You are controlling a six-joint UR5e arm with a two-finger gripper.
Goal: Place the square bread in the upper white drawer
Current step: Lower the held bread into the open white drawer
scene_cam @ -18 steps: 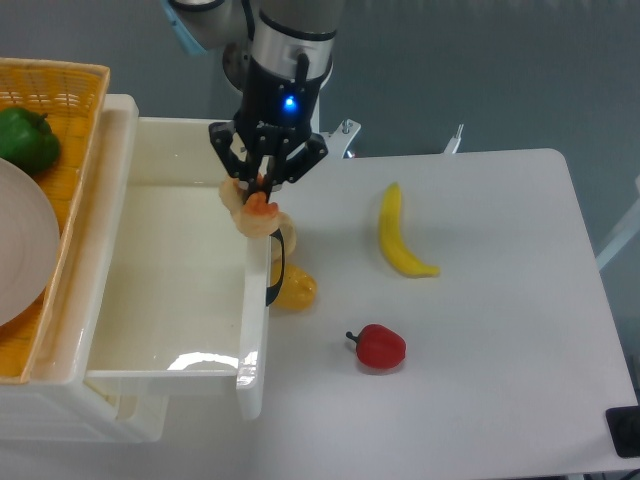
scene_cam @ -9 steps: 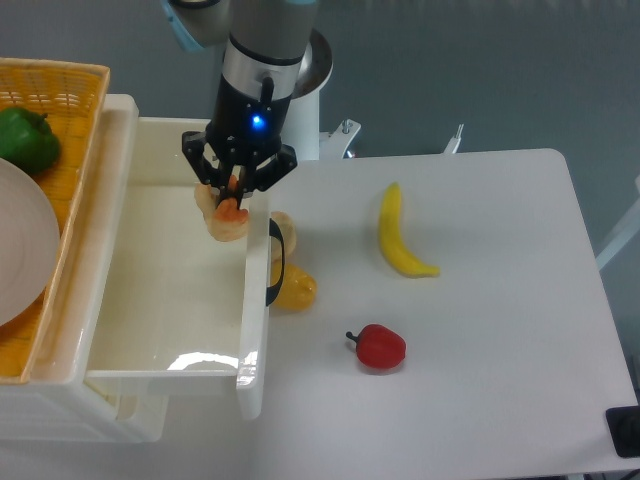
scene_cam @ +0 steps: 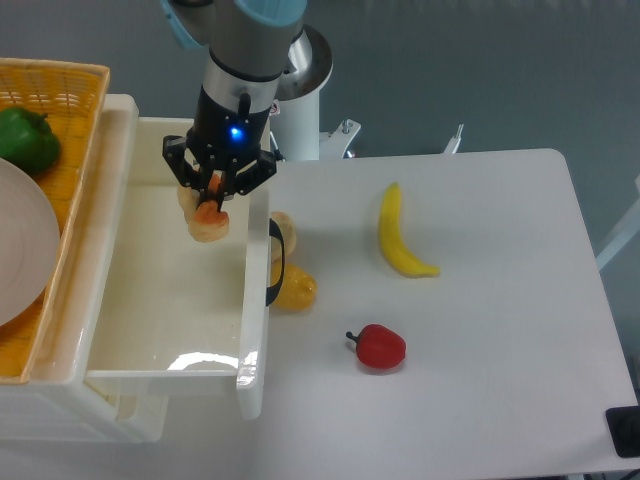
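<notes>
Carrying the square bread [scene_cam: 207, 222] clamped in the pincer [scene_cam: 210, 207], now shifting toward nine o'clock past the front wall, hovering inside the upper white drawer [scene_cam: 130, 330], nearing release, leaving the table's banana [scene_cam: 402, 238] behind.

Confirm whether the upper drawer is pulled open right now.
Open. The upper white drawer is pulled out, its bare interior exposed, and the gripper holds the square bread above it.

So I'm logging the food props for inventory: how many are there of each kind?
Bread and pastry: 3 (square bread in gripper, round bun, glossy pastry)
Peppers: 2 (red, green)
Banana: 1
Total: 6
</notes>
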